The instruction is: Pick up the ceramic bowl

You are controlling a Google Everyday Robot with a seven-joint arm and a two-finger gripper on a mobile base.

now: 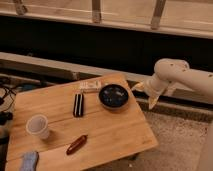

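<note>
The ceramic bowl (114,96) is round, shallow and glossy dark with pale speckles inside. It sits upright on the wooden table (110,132), near the far right edge. My gripper (142,90) is at the end of the white arm (175,72), which comes in from the right. It hangs just right of the bowl, beyond the table's right edge, well above rim height and apart from the bowl. It holds nothing that I can see.
A white cup (38,126) stands at the front left. A black flat bar (78,105) lies left of the bowl, with a pale packet (90,86) behind it. A reddish oblong object (77,144) and a blue cloth (29,161) lie near the front edge. Cables (6,95) trail at far left.
</note>
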